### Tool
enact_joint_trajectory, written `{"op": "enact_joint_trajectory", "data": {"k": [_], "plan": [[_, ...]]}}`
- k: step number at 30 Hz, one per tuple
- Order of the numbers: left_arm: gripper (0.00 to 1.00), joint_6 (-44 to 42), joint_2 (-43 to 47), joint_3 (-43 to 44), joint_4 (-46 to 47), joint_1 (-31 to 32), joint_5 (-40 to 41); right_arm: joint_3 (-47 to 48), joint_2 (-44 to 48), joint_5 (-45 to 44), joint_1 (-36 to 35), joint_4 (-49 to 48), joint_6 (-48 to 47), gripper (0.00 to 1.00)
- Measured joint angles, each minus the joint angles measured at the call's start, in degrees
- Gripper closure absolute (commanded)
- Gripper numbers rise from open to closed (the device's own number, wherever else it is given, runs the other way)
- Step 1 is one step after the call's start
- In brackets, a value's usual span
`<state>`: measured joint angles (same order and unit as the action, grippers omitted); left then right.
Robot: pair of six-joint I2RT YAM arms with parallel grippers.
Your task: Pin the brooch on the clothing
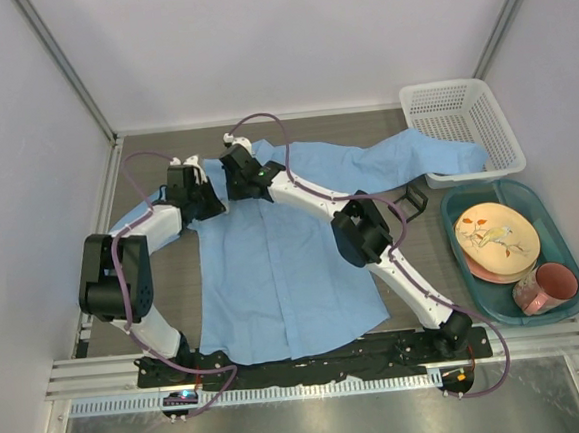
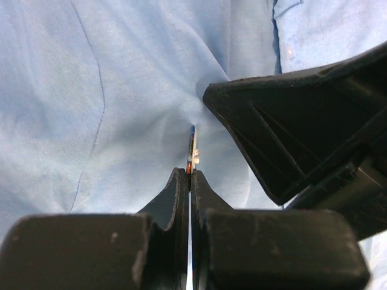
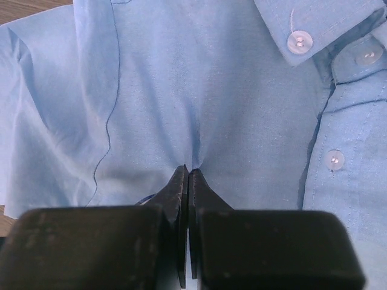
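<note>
The light blue shirt (image 1: 274, 268) lies flat on the table, collar at the far end. My left gripper (image 1: 216, 200) is over its upper left chest. In the left wrist view it (image 2: 190, 173) is shut on the brooch (image 2: 193, 150), a thin orange-gold disc seen edge-on whose far end touches the fabric (image 2: 121, 109). My right gripper (image 1: 232, 179) is right beside it, its black body (image 2: 302, 127) showing in the left wrist view. In the right wrist view it (image 3: 189, 170) is shut on a small pinched fold of shirt (image 3: 199, 90), below the buttoned collar (image 3: 302, 36).
A white mesh basket (image 1: 460, 128) stands at the back right on one sleeve. A teal tray (image 1: 553, 218) at the right holds a plate (image 1: 497, 236) and a pink mug (image 1: 549, 286). A small black case (image 1: 414, 198) lies by the right arm's elbow.
</note>
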<state>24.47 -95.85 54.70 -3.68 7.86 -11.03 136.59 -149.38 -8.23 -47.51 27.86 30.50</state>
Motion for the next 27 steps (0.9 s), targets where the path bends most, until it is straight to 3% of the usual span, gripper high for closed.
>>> {"op": "enact_joint_trajectory", "data": {"k": [15, 20, 27], "plan": [[1.0, -0.5, -1.9, 1.6, -0.9, 1.0, 1.2, -1.3, 0.9, 0.9, 0.0, 0.3, 4.1, 0.98], [1.0, -0.5, -2.8, 2.3, -1.0, 1.2, 1.2, -2.6, 1.4, 1.7, 0.0, 0.4, 5.2, 0.8], [1.0, -0.5, -3.3, 2.4, -1.1, 1.2, 1.6, -4.4, 2.7, 2.8, 0.8, 0.9, 5.7, 0.67]]}}
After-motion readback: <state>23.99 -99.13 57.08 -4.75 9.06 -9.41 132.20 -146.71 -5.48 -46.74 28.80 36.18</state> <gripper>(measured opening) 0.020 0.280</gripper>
